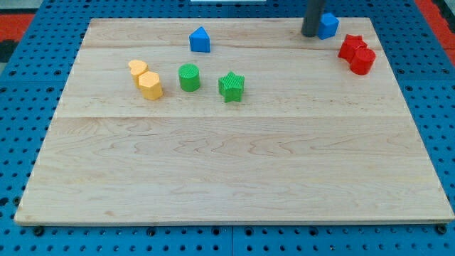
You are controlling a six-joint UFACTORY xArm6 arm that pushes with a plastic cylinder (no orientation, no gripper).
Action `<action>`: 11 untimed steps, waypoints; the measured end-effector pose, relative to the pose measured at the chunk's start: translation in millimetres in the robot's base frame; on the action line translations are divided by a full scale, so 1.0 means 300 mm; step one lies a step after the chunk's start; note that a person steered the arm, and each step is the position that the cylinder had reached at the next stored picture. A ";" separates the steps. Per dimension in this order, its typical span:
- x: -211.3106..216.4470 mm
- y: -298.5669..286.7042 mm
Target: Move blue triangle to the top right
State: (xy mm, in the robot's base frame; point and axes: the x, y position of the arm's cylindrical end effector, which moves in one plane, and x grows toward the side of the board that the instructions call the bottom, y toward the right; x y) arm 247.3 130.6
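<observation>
Tip: my tip [310, 34] sits at the upper right of the frame, touching the left side of a blue block [328, 25] whose shape the rod partly hides
Fingers: the rod carries none, so no spread or pinch can be told
Blue triangle: the blue triangle [200, 40] stands near the top edge, left of centre, well apart from my tip
Red blocks: two red blocks [357, 52] touch each other at the upper right, just below and right of the blue block
Green blocks: a green cylinder [188, 77] and a green star [231, 86] sit near each other below the blue triangle
Yellow blocks: two yellow blocks [146, 78] touch at the upper left
Tabletop: a pale wooden tabletop [227, 171] carries them all
</observation>
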 end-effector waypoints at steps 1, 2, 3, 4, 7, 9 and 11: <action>0.090 -0.227; 0.098 -0.179; 0.273 -0.299; 0.287 -0.698; -0.017 -0.727; -0.024 -0.517; 0.183 -0.578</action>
State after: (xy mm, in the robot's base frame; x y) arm 302.2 -42.8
